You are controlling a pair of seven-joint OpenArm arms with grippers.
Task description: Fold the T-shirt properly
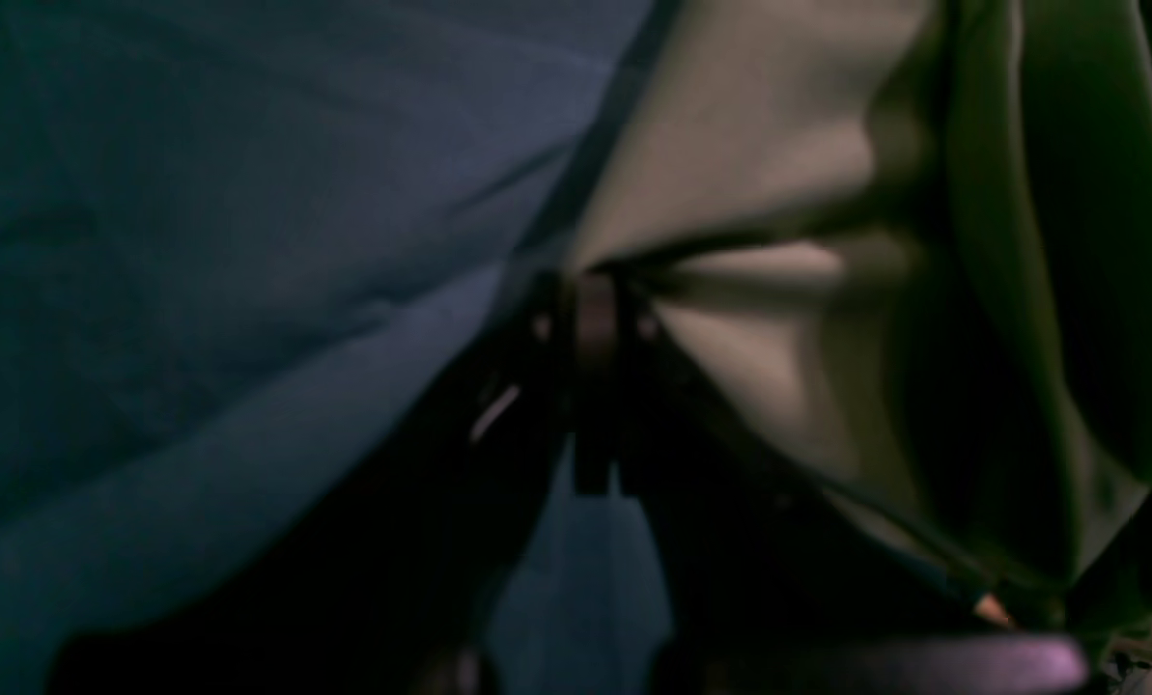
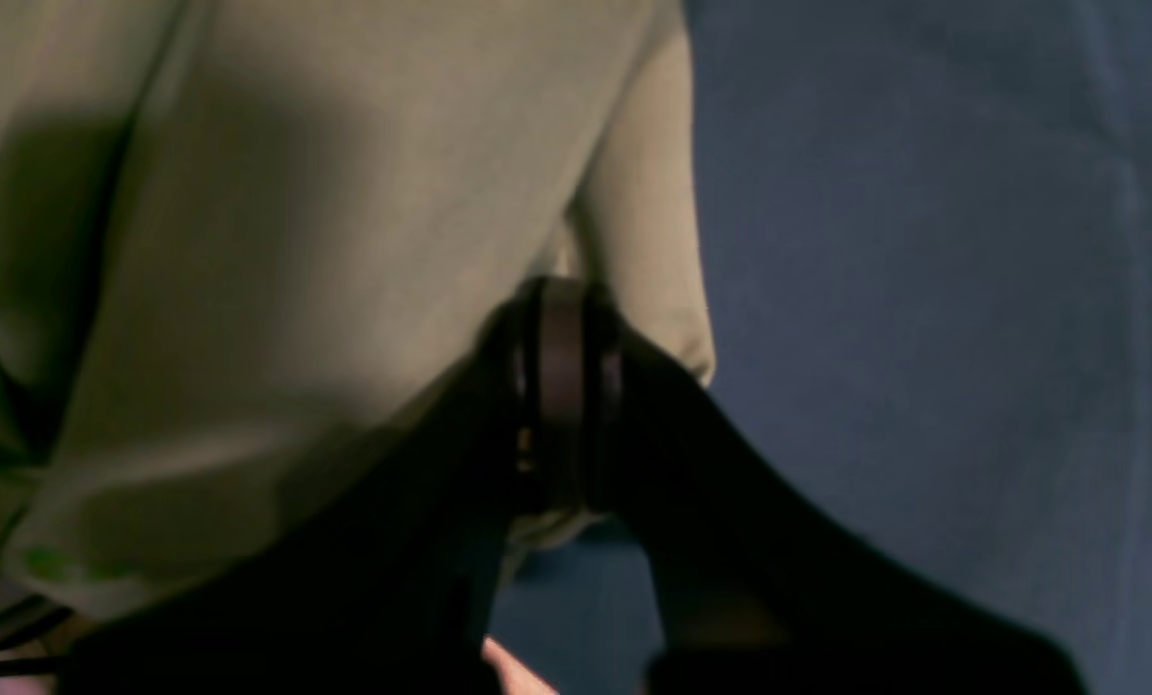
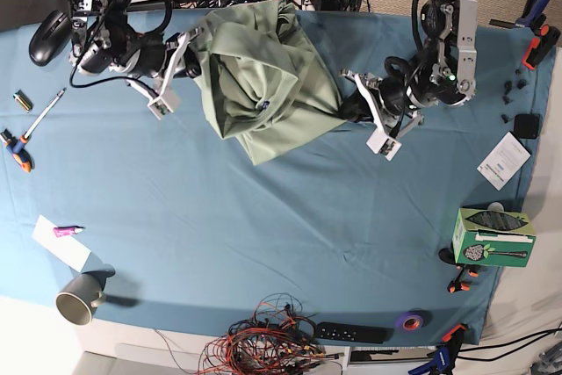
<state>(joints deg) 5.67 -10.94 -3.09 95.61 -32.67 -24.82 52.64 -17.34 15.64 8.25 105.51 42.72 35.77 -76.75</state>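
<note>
The pale sage-green T-shirt (image 3: 263,76) hangs bunched and creased between my two grippers over the far middle of the teal-blue table cloth (image 3: 228,226). My right gripper (image 3: 195,43), on the left of the base view, is shut on the shirt's left edge; in the right wrist view its fingers (image 2: 561,328) pinch the fabric (image 2: 295,193). My left gripper (image 3: 348,104), on the right of the base view, is shut on the shirt's right edge; in the left wrist view its fingers (image 1: 595,299) clamp a fold of the shirt (image 1: 778,145). Collar and placket are hidden.
A computer mouse (image 3: 48,37) lies far left, with pens (image 3: 42,116) below it. A cup (image 3: 77,298) and a marker (image 3: 66,231) are near left. A green box (image 3: 492,236), a white card (image 3: 503,161), loose wires (image 3: 263,340) and a remote (image 3: 351,333) line the right and near edges.
</note>
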